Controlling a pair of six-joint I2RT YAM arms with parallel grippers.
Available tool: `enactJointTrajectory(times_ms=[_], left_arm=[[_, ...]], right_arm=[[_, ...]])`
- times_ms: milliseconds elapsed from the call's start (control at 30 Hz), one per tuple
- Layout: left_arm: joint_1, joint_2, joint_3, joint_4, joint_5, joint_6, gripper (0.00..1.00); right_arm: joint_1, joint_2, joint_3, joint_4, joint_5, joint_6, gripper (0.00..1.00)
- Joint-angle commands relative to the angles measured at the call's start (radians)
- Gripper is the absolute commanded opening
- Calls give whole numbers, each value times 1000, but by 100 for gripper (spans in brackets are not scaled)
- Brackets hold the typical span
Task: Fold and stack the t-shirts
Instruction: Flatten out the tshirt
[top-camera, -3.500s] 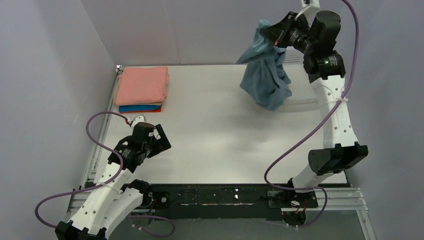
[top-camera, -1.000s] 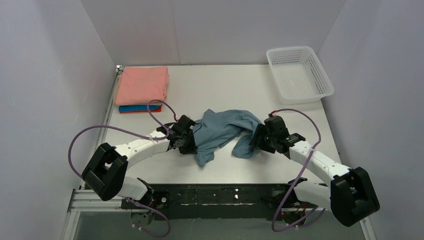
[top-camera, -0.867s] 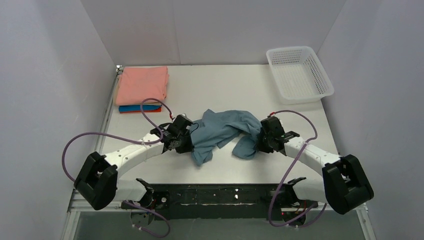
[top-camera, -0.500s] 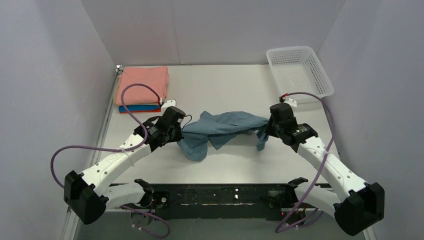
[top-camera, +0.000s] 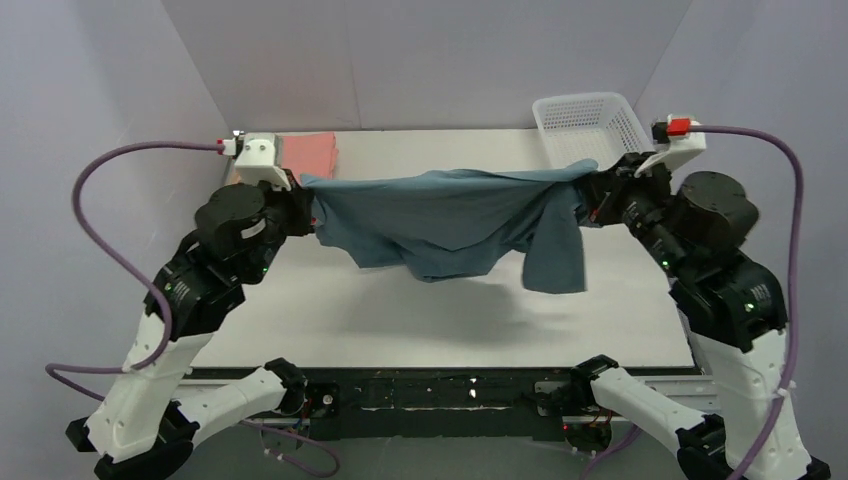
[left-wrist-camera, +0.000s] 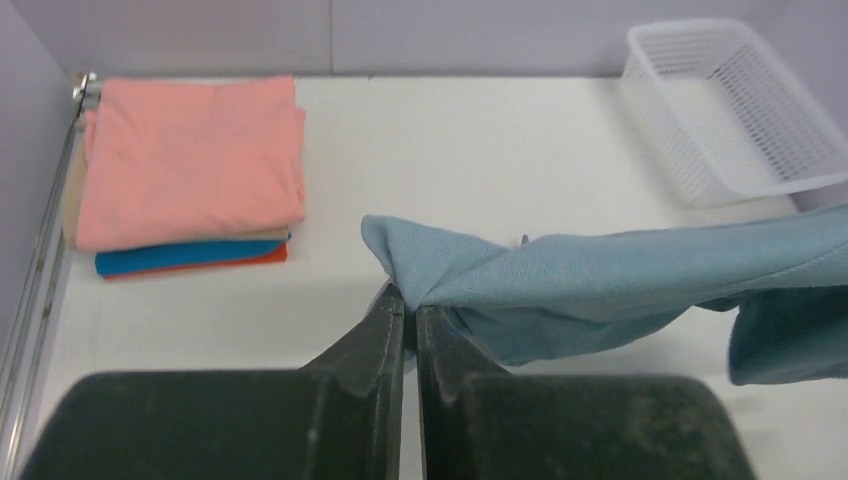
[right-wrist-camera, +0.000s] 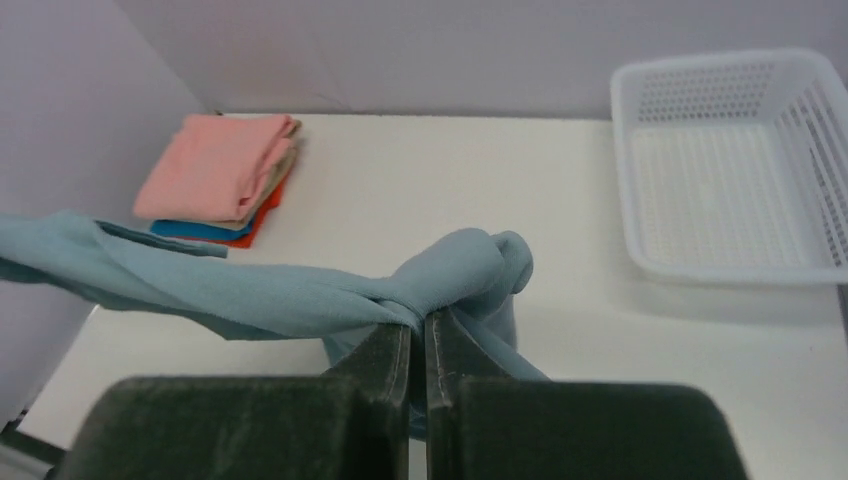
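Pale walls closed round the white surface (top-camera: 400, 310), and above it I held the dusty blue-grey t-shirt (top-camera: 450, 215) stretched in the air between my two arms, its middle sagging. My left fingers (left-wrist-camera: 385, 335) were pressed together on one bunched end, and my right fingers (right-wrist-camera: 392, 365) pinched the other. At the far left corner lay the folded stack, with the salmon-pink shirt (left-wrist-camera: 190, 160) over the beige shirt, the bright blue shirt (right-wrist-camera: 195, 230) and the orange shirt (right-wrist-camera: 265, 212). A white basket (right-wrist-camera: 740, 272) sat at the far right.

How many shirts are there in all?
5: the blue-grey shirt hangs stretched in mid-air; the pink shirt, beige shirt, blue shirt and orange shirt lie stacked at the table's far left. Others may hide in that stack.
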Motion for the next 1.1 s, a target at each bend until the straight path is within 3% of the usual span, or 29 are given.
enactJointTrajectory(times_ms=[0,200,467,633,800,867,933,967,1000,1067], left_arm=[[8,-71,135,-14,93,123,0],[8,-124,258,-12,263,138,0],[7,15,548,-51,333,206,0],[8,185,663,-18,181,300,0],[34,398,583,130,-126,479,0],[138,504,574,40,-112,391,0],[261,620,580,-93,-16,190,0],[282,676,561,-116,8,161,12],[298,726,526,-104,33,147,38],[307,817,470,-64,82,151,83]], right_arm=[[-4,-29,232,-80,-317,-102,1],[-3,-35,449,-144,-523,-77,1],[-3,0,556,-116,-496,-76,1],[-3,52,531,-83,-321,-112,1],[-4,154,356,-37,14,-83,1],[-8,222,273,-36,203,-53,1],[-33,308,185,-31,261,-17,1],[-52,358,134,-15,242,-7,3],[-75,409,90,14,208,6,8],[-125,523,6,102,115,20,31]])
